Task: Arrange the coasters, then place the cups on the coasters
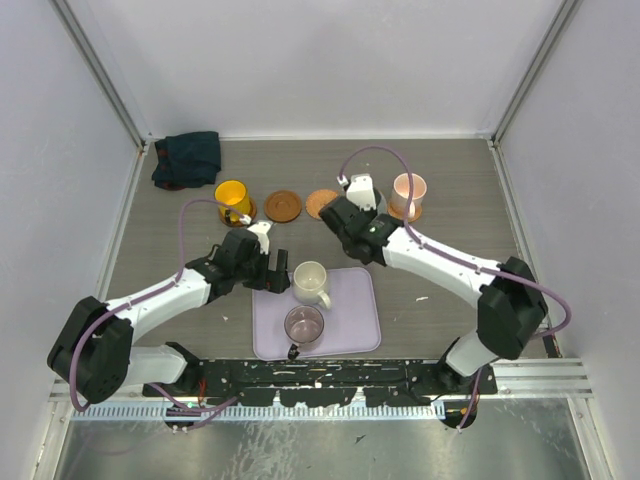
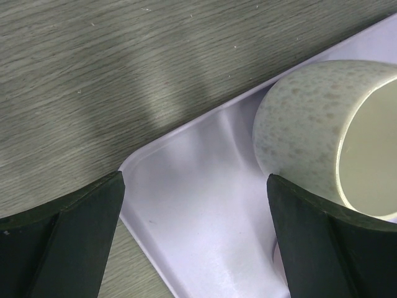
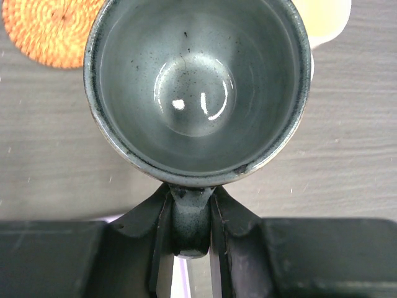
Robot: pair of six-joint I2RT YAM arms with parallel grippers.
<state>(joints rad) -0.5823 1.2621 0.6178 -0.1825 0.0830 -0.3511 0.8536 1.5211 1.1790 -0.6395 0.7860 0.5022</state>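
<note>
Cropped by the right edge of the left wrist view: cream cup [image 2: 322, 130], lavender tray [image 2: 205, 205]; lost beneath the right arm [image 1: 430, 260] in the top view: grey-green cup [image 3: 195, 87]; mostly under the pink cup [image 1: 408, 188]: coaster [image 1: 404, 214]; cropped at the right wrist view's top: orange coaster [image 3: 53, 28].

No legible text, label, brand, number or sign in any of the three views.
</note>
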